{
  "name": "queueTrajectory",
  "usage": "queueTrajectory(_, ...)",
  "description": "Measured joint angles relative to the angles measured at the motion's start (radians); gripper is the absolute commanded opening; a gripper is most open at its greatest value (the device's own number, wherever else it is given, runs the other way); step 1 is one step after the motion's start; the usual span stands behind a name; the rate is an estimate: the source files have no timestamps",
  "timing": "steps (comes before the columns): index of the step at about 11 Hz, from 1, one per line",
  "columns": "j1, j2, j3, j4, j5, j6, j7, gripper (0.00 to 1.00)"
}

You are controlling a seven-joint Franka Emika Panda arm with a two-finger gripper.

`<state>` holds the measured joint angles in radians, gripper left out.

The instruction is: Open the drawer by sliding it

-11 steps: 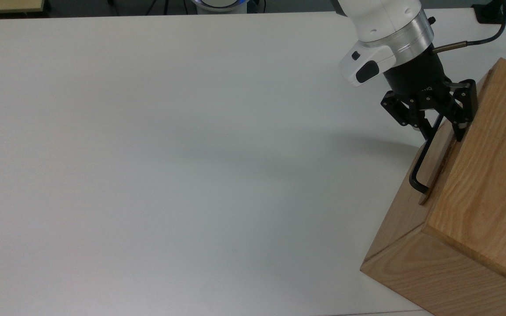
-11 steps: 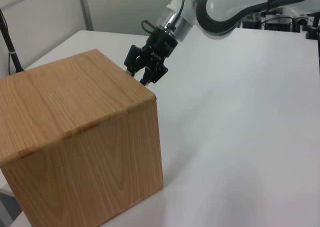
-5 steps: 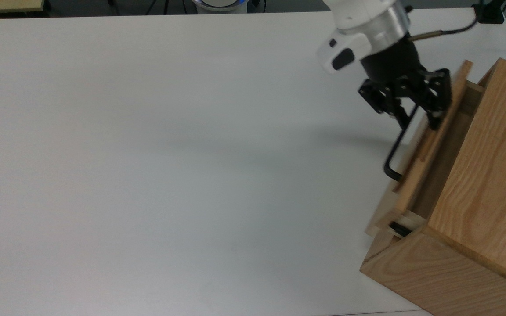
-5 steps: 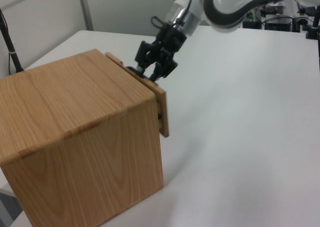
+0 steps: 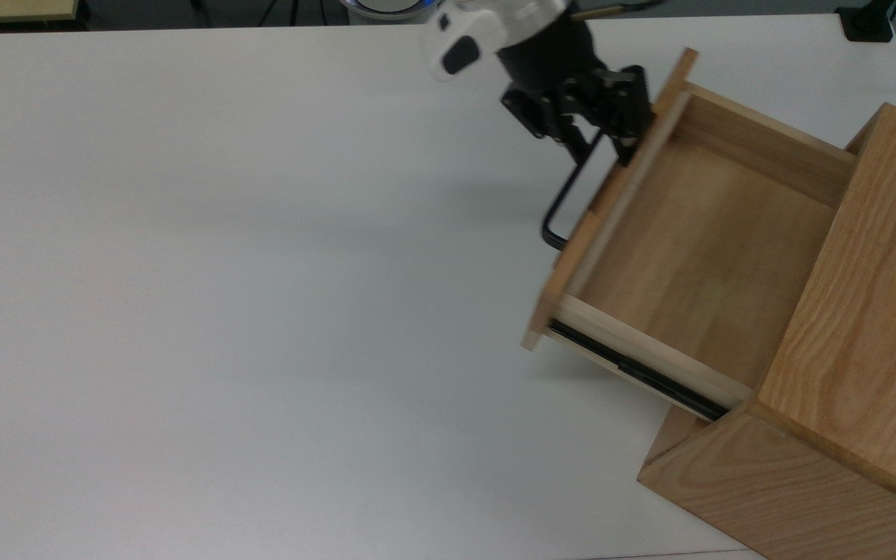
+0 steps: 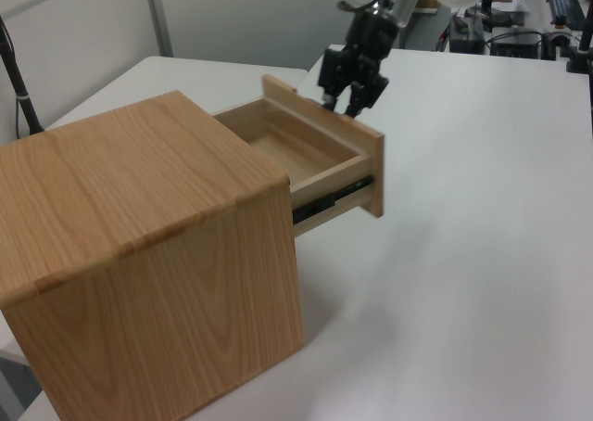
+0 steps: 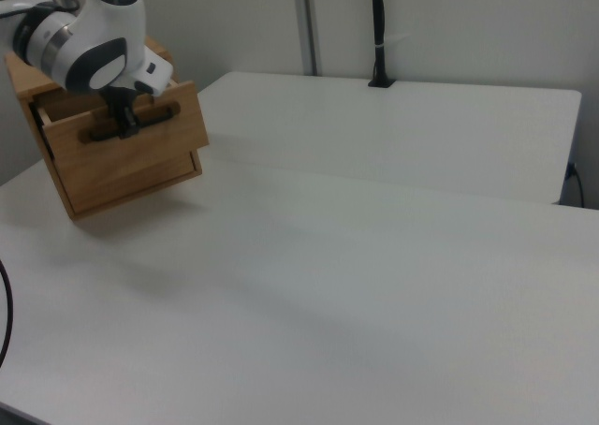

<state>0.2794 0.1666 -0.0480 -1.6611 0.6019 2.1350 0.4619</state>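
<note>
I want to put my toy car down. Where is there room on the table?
Almost anywhere. The white table is bare from its far edge to its near edge, everywhere to the top view's left of the drawer. The drawer's floor is bare too. It is crowded only at the cabinet and its open drawer, where the gripper is.

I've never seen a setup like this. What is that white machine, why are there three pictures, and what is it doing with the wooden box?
The white machine is a robot arm; its black claw is the gripper, with two fingers. Three cameras film the same moment: one from above, two from opposite sides. On the white table stands an oak cabinet with one drawer. The gripper is closed on the drawer's thin black handle. The drawer stands pulled well out, so its pale wooden inside shows, with nothing in it. A black rail runs along its side.
</note>
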Motion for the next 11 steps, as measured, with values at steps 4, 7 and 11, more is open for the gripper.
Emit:
queueTrajectory(4, -0.089, -0.102, -0.034, -0.099, 0.004, -0.139, -0.125, 0.15)
queueTrajectory(7, -0.099, -0.112, -0.058, -0.111, -0.006, -0.168, -0.159, 1.0)
queueTrajectory(11, -0.117, -0.124, -0.087, -0.095, -0.175, -0.253, -0.184, 1.0)
